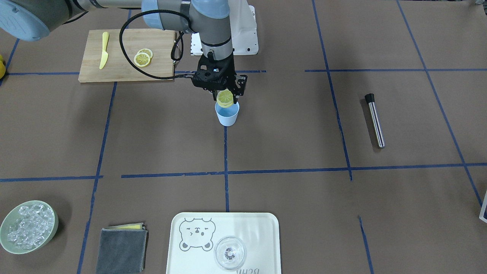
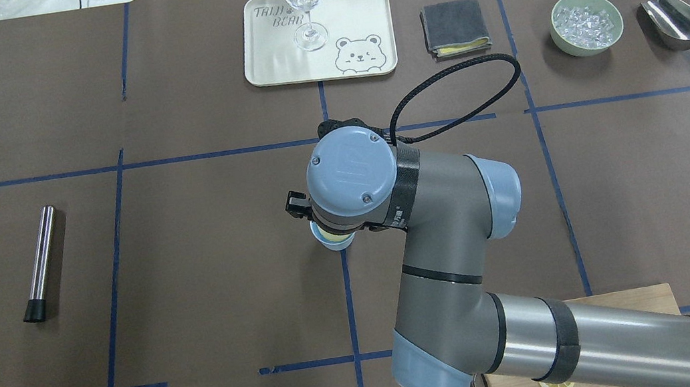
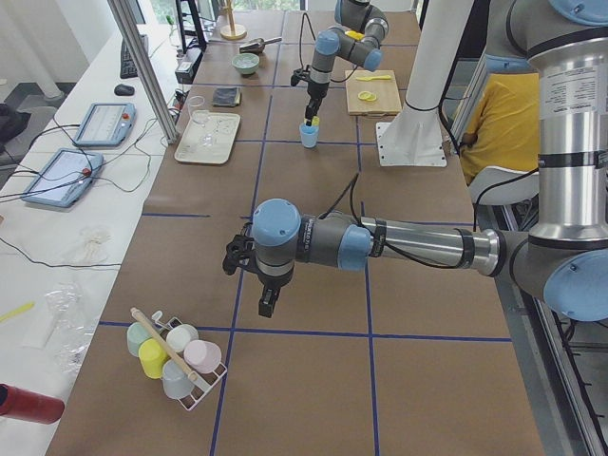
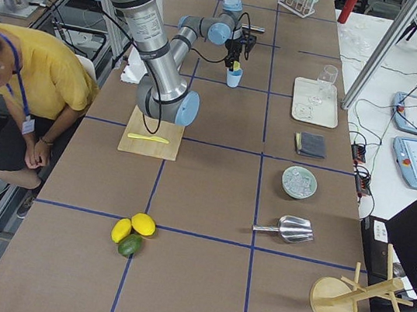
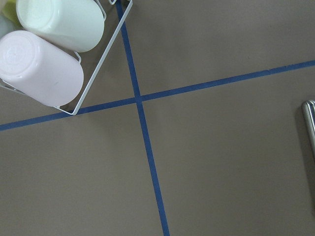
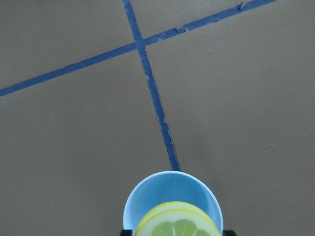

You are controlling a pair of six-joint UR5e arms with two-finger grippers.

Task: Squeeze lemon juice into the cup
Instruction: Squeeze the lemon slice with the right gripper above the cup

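Observation:
The lemon slice (image 1: 225, 98) is held upright in my right gripper (image 1: 226, 95), which is shut on it directly above the mouth of the light-blue cup (image 1: 227, 114). The cup stands on a blue tape line near the table's middle. In the right wrist view the slice (image 6: 178, 225) hangs just over the cup's rim (image 6: 147, 189). In the overhead view the wrist hides most of the cup (image 2: 333, 242). My left gripper (image 3: 269, 306) shows only in the exterior left view, low over the table far from the cup; it is open.
A cutting board (image 1: 121, 64) with two lemon slices (image 1: 142, 58) and a yellow knife (image 1: 104, 50) lies near the robot. A tray (image 1: 258, 228) with a clear glass (image 1: 229, 252), a grey cloth (image 1: 121, 249), an ice bowl (image 1: 28, 226) and a steel tube (image 1: 375, 120) are around.

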